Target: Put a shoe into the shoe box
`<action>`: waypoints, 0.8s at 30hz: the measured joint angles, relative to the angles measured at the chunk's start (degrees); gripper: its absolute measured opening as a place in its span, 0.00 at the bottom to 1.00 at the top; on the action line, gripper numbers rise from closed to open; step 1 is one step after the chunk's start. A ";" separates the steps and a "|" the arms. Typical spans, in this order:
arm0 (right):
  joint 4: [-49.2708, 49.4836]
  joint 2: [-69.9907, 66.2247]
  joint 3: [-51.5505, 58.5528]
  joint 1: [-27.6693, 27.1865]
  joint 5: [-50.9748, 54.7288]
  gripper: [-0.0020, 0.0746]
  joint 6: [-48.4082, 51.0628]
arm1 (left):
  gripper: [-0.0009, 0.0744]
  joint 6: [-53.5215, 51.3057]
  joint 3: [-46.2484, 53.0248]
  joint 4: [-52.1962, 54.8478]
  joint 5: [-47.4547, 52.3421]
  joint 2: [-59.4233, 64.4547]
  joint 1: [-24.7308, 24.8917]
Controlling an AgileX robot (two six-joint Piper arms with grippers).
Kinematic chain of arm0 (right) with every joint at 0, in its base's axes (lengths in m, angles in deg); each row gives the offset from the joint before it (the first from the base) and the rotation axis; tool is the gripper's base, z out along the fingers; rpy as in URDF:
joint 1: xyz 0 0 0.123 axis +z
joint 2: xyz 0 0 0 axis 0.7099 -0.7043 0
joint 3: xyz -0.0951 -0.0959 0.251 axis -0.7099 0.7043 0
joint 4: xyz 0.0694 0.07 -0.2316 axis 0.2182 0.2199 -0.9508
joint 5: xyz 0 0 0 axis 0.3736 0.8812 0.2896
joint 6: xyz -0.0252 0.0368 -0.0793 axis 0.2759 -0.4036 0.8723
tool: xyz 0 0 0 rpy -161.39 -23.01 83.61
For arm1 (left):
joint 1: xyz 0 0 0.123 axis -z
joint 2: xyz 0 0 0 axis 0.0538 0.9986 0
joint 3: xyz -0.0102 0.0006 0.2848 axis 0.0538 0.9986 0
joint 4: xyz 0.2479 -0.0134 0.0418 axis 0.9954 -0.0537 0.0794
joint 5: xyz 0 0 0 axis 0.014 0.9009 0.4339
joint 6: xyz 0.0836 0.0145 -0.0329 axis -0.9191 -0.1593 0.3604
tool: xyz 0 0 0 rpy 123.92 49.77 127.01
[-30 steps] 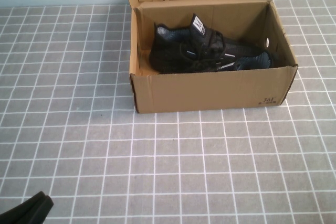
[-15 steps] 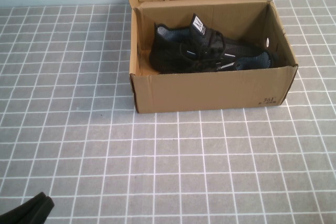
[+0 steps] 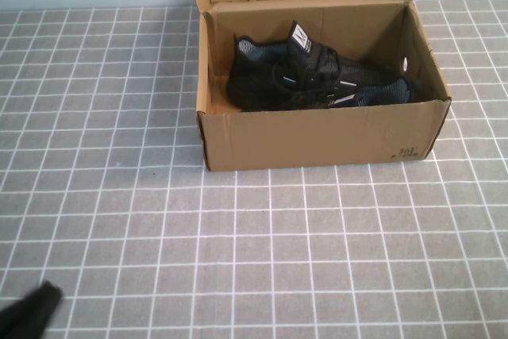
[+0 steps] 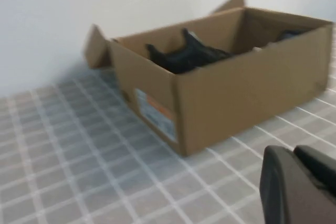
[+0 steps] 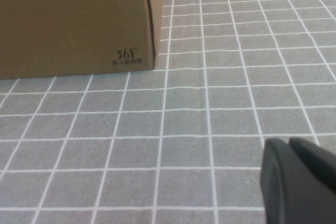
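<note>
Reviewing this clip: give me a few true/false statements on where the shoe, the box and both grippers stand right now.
1. The shoe lies inside the shoe box. True.
2. The box lid is closed. False: its flap stands open at the back.
3. The left gripper is at the near left edge of the high view, away from the box. True.
4. The right gripper holds a shoe. False: it holds nothing and sits over bare grid mat.

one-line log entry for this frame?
shoe: lying inside shoe box | lid flap: open | left gripper: raised at near-left table edge, holding nothing | right gripper: over tiles near box's printed corner, holding nothing
</note>
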 joint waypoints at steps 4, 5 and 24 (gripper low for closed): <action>0.00 0.00 0.00 0.00 0.07 0.01 0.00 | 0.01 13.98 0.09 16.86 -6.43 0.00 -4.31; 0.00 0.00 0.00 0.00 0.07 0.01 0.00 | 0.01 15.95 0.09 19.25 -7.85 0.00 -5.61; 0.00 0.00 0.00 0.00 0.12 0.01 0.00 | 0.01 24.65 5.67 25.60 0.82 -0.52 -14.61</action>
